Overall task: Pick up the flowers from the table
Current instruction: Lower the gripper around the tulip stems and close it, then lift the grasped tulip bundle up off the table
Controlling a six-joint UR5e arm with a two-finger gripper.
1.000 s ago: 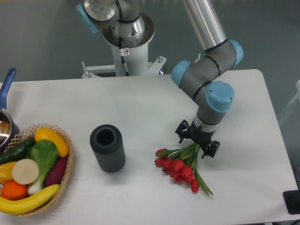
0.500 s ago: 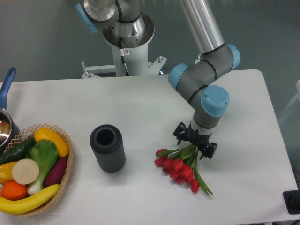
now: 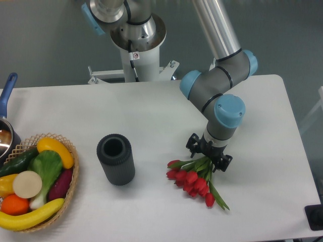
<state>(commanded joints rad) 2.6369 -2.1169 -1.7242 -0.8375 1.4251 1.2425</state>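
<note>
End effector (image 3: pixel 209 158) slightly leftward over flowers (image 3: pixel 194 179)

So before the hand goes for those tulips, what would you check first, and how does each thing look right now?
1. Hand above the stems of the flowers: ok.
2. Hand open, stems between its fingers: ok.
3. Flowers lying flat on the table: ok.
4. Dark ribbed cylinder apart from the flowers: ok.
5. Wicker basket at the far left, out of the way: ok.
</note>
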